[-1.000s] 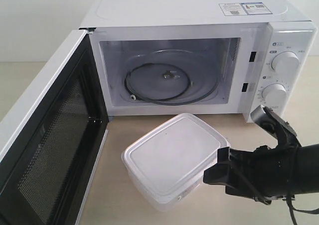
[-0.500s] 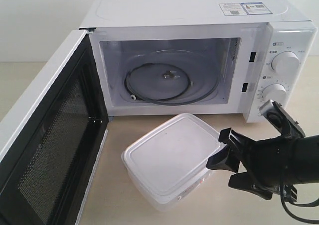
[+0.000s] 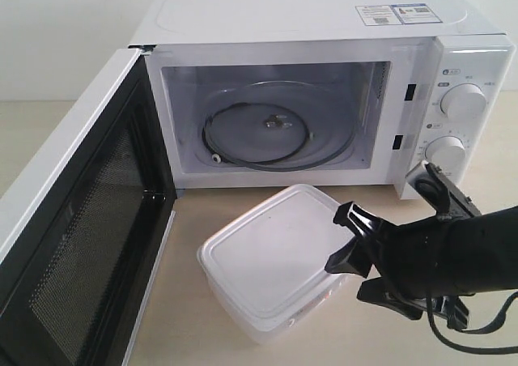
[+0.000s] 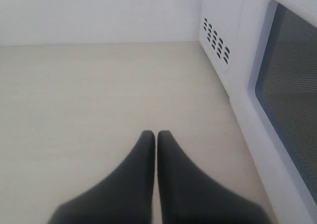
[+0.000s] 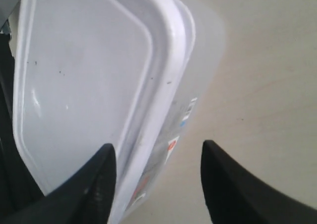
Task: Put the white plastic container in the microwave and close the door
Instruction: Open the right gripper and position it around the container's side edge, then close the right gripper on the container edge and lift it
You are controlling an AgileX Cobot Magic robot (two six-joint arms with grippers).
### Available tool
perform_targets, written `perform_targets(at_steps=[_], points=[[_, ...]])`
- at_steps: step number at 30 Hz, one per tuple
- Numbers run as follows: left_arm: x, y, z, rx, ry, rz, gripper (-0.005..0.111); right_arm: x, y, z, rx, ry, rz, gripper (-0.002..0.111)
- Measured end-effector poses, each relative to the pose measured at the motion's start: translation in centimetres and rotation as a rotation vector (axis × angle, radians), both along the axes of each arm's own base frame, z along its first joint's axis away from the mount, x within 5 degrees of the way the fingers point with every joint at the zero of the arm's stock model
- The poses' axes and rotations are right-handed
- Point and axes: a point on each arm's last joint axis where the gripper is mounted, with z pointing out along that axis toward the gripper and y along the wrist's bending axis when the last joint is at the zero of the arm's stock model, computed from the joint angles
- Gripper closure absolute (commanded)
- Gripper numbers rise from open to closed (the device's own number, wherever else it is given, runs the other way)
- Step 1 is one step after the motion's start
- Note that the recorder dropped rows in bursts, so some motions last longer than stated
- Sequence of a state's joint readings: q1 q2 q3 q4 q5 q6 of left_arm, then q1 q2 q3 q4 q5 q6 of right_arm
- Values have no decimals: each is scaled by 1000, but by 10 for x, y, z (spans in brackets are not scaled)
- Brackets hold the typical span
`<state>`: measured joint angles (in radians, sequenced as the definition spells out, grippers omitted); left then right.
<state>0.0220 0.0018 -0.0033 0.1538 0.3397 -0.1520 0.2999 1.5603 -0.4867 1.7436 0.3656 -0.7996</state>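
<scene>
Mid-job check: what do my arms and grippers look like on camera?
The right gripper is matte black with broad, wedge-shaped fingers. Its arm is bulky and black, with a thin black cable looping below and a grey-rimmed camera at the wrist. The left gripper has smooth black fingers tapering to rounded tips. No markings show on either.

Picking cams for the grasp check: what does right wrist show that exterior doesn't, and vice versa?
Right wrist only: the red-marked label on the container's side, close up, and bare table beside that wall.
Exterior only: the turntable inside the microwave and both dials.
Both: the lidded container in front of the microwave, with the open right pincer straddling its rim.
</scene>
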Motion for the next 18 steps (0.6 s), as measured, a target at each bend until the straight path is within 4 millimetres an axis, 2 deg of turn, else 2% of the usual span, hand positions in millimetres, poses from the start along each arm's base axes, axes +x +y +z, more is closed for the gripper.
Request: perform_targets(at_steps=[14,18], points=[[0,0,0,0,0,0,103,2,22,6,-43,-2,-50,58],[0,0,0,0,0,0,103,2,22,5,-81,-3,-92,59]])
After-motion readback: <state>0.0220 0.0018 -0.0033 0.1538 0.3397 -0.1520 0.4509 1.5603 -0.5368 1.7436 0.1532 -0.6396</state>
